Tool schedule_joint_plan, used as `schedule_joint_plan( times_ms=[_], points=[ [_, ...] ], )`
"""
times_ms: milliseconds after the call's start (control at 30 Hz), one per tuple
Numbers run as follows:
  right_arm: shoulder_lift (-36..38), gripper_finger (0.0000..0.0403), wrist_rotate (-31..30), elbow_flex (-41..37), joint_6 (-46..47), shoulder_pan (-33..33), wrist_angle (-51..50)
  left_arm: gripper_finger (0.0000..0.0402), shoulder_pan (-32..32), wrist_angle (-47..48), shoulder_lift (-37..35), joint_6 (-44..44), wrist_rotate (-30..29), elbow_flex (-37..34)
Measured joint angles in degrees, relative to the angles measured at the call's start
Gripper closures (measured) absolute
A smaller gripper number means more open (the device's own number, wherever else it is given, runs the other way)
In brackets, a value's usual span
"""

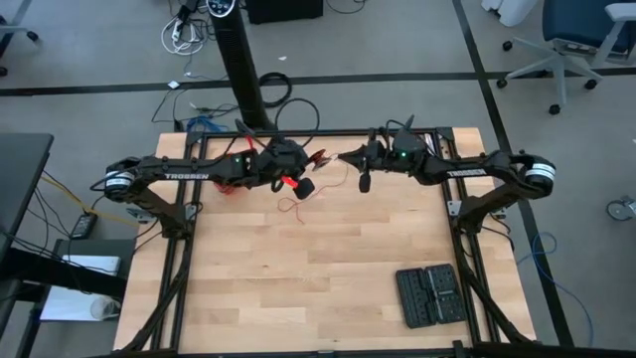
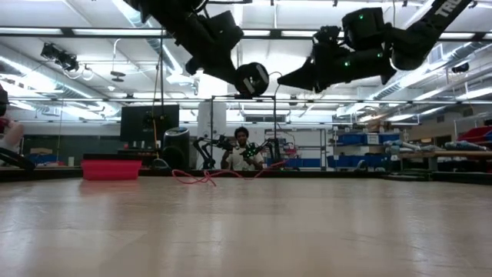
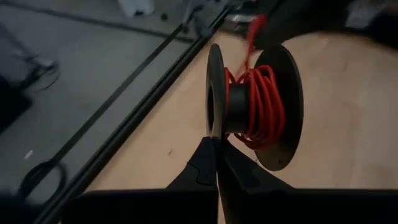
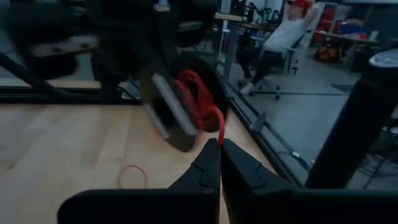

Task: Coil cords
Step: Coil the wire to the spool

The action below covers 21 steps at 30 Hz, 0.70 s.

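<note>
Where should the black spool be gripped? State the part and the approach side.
Probably the rim of one thin flange, edge-on from outside the spool, as the left end effector does. That leaves the core, wound with red wire, free.

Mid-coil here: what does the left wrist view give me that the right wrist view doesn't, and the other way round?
Only the left wrist view shows the black spool side-on, both flanges visible, with the left pincer shut on one flange's edge. Only the right wrist view shows the right pincer shut on the red wire and a slack loop of it lying on the table. A seated person shows in the room beyond. Both show red wire wound on the spool above the wooden table.
</note>
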State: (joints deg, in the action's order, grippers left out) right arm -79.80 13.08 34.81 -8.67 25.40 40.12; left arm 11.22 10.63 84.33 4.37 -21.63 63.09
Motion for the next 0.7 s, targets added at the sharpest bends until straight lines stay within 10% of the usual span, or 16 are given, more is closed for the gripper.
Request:
schedule_joint_plan(
  times_ms=[700],
  points=[
    [-0.68,0.0370,-1.35,5.70,1.74,-8.92,1.19,0.0401,-0.83,-7.64,3.77,-1.41,2.03,2.28]
  ],
)
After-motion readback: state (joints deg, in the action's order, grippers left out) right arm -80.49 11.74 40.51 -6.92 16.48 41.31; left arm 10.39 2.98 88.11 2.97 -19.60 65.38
